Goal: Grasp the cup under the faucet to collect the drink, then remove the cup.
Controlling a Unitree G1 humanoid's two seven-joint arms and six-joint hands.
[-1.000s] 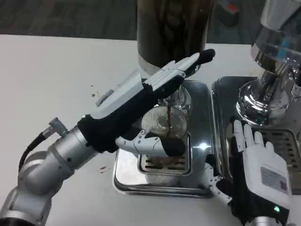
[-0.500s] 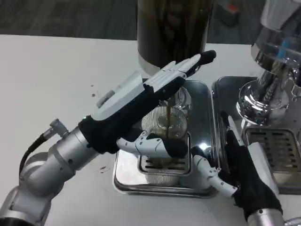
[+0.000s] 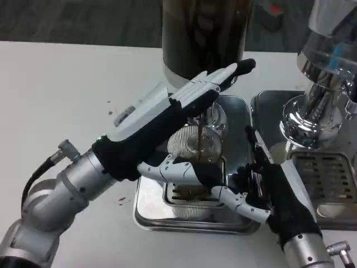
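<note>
Cup [image 3: 196,146] sits on the steel tray [image 3: 234,114] under the faucet [image 3: 211,114], brown drink pouring in. Left robot hand [image 3: 167,120] hovers open near it. Right robot hand [image 3: 262,187] is beside it, fingers spread, holding nothing.

Looks like a lab or demo bench rigged as a drink station, not a real kitchen. Plain white table [image 3: 61,84] with dark carpet-like floor [image 3: 78,19] behind it. Tall dark beverage dispenser [image 3: 203,33] stands just beyond the left hand [image 3: 167,120], with a polished steel drip tray [image 3: 237,120] under that hand. Second chrome dispenser [image 3: 323,72] with its own grated tray [image 3: 329,178] sits beyond and beside the right hand [image 3: 273,190].
</note>
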